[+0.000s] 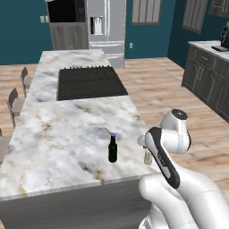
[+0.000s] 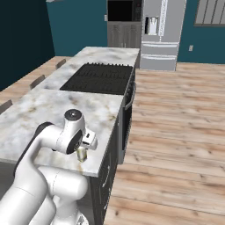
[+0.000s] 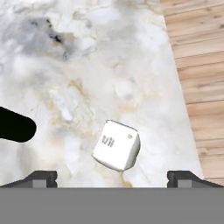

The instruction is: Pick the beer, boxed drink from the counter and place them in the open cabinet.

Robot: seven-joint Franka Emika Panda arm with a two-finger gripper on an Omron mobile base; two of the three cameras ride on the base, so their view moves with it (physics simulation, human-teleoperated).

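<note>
My claw (image 3: pixel 112 177), fingers spread wide apart and clamped on nothing, hangs above the near right corner of the counter (image 1: pixel 67 129), looking straight down. In the hand view the 2 fingertips (image 3: pixel 41 177) stand to either side of the frame, and the boxed drink (image 3: pixel 116 145) sits upright on the marble between and just ahead of them, its top face toward me, not touched by either finger. In the base views the same carton (image 1: pixel 148 156) shows partly behind my wrist, close to the counter's right edge.

The beer (image 1: pixel 112 149) stands upright on the marble just beside the carton, toward the counter's middle; in the hand view it appears as a dark shape at the left edge. Beyond both lies the black cooktop (image 1: pixel 89 82), and past the counter's right edge the wood floor (image 2: pixel 176 132).

Progress, as I judge it: 0 of 2 items placed. Both remain on the counter, neither is gripped. I appear poised to descend on the boxed drink; the grasp, lift, carry and placing into the open cabinet are left for each.
</note>
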